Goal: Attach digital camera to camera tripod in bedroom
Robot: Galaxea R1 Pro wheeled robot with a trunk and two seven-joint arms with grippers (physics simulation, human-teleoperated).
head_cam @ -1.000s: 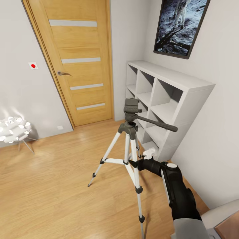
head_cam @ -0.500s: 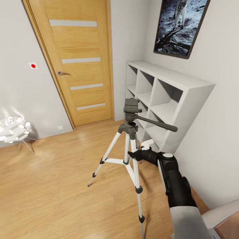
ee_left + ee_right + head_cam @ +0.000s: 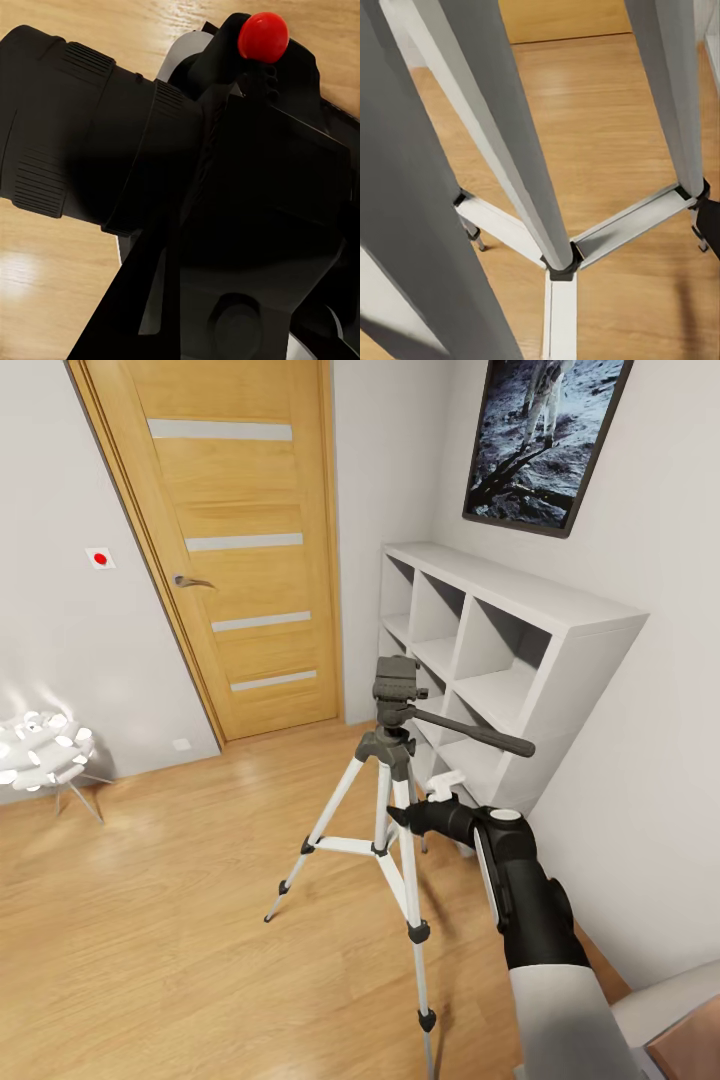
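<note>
The camera tripod (image 3: 396,705) stands on the wood floor in the middle of the head view, its silver-white legs spread and its black pan handle (image 3: 475,732) pointing right. My right gripper (image 3: 399,819) reaches in from the lower right and sits right at the legs, below the head. It looks open: the right wrist view has the legs (image 3: 514,150) and brace hub (image 3: 559,266) close up, with no fingers across them. The digital camera (image 3: 247,202), matte black with a red button (image 3: 262,36), looms in the left wrist view above the floor. My left gripper (image 3: 225,322) is shut on it.
A white cube shelf (image 3: 505,660) stands against the right wall just behind the tripod. The wooden door (image 3: 240,550) is at the back left, and a white spiky lamp (image 3: 40,748) sits on the floor at the far left. A bed corner (image 3: 675,1010) shows at the lower right.
My right arm has lifted and drawn in, and its gripper has moved up along the tripod's legs. The tripod and the view have stayed still.
</note>
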